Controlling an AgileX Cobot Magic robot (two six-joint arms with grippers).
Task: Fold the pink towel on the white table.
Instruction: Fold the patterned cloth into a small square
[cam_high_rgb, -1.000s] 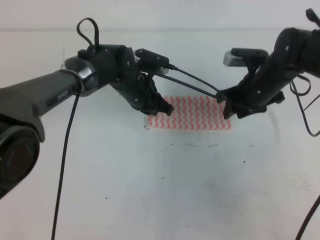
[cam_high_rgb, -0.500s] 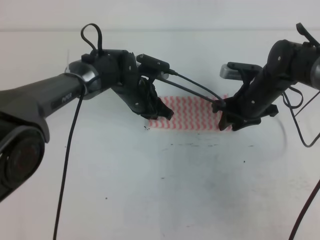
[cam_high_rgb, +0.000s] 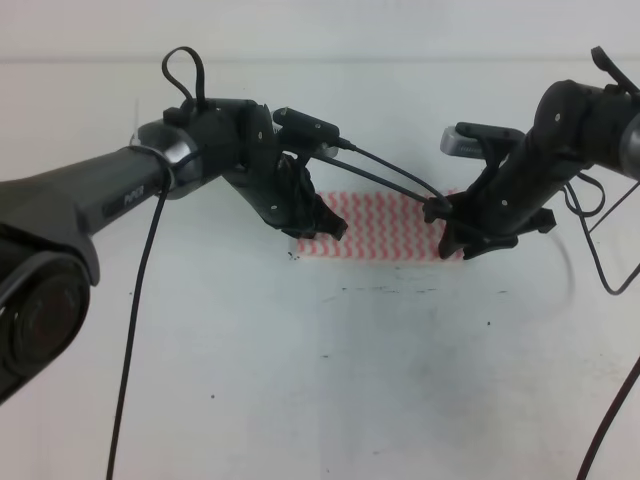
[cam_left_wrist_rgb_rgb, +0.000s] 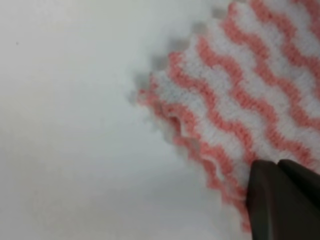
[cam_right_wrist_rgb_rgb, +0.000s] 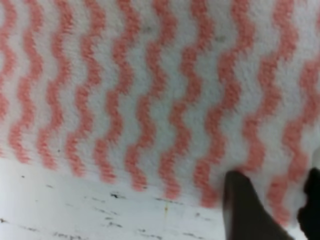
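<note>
Exterior high: pink towel flat on white table; thin, soft, light, take by corners. Left jaws closure unclear; right jaws parted at near edge.

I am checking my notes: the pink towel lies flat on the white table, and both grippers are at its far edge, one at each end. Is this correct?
Not quite. The left gripper and right gripper are at the near edge of the pink towel, as the right wrist view shows. The rest holds: it lies on the white table.
</note>
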